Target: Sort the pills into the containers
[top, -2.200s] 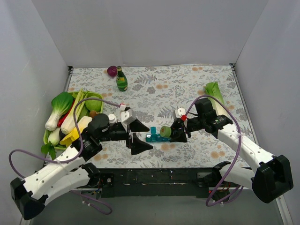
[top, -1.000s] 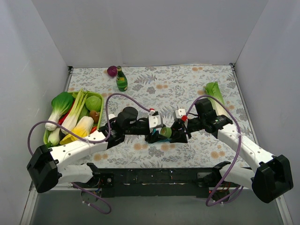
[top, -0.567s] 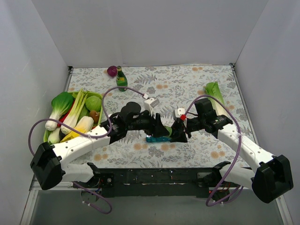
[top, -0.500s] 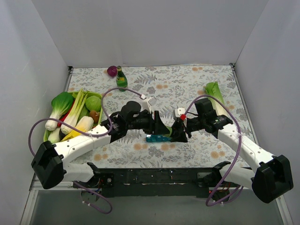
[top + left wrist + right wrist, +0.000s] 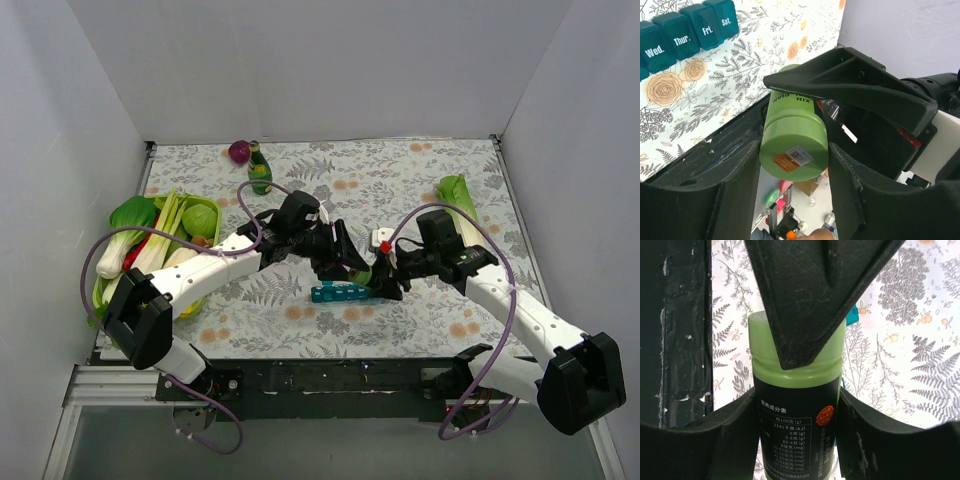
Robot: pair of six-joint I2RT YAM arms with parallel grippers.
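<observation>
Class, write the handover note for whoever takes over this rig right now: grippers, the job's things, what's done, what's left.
Right gripper: shut on the green pill bottle, off the table.
Left gripper: fingers flank the cap; grip unclear.
Pill organiser lies on the table near them, one lid open, other visible lids closed.
Done: bottle picked up.
Left: uncap, open compartments, sort pills; none visible yet.

Top view: bright, even, diffuse light from overhead; walls w/o hotspots. Soft short shadows under arms on counter. Sharp overall, slight wide-angle bend at edges.
Left wrist view: left tool underexposed, near parts soft; green bottle sharp, faint sheen on cap.
Right wrist view: right tool near-black, detail lost; label text legible, counter print crisp.
</observation>
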